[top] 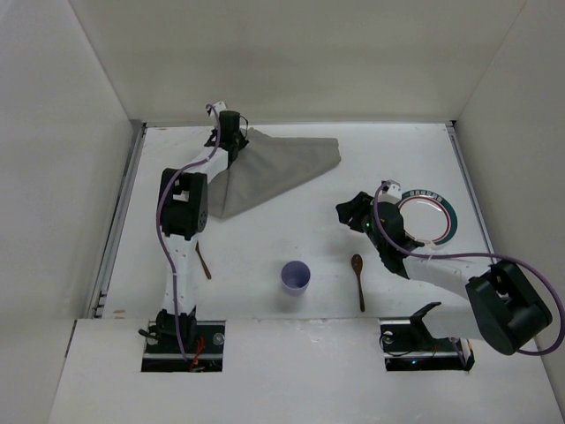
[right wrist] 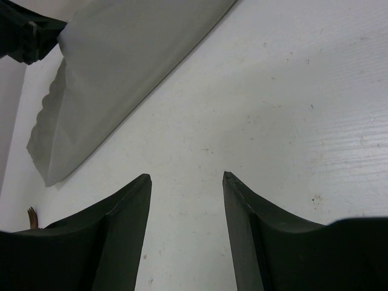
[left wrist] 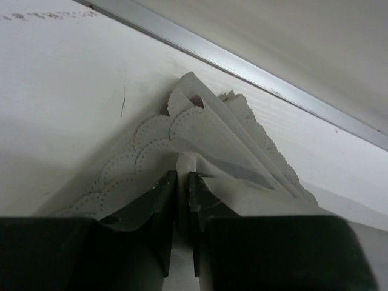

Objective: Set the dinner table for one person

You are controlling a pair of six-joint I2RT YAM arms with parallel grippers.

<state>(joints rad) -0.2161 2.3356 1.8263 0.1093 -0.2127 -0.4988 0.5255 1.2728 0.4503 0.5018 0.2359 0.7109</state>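
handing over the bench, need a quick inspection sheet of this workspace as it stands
surface: dinner table, matte white, faint scuffs in the right wrist view
job's things: grey cloth mat rumpled at the far left; plate at the right; purple cup upright near the middle; wooden spoon to its right, apart from it; second wooden utensil at the left, only partly seen
clutter: nothing seen
grippers: left gripper shut on the mat's scalloped edge; right gripper open over bare table, holding nothing
cables: purple cable runs along each arm, with a loose loop by the right arm
surroundings: white walls on three sides; metal rail along each side edge
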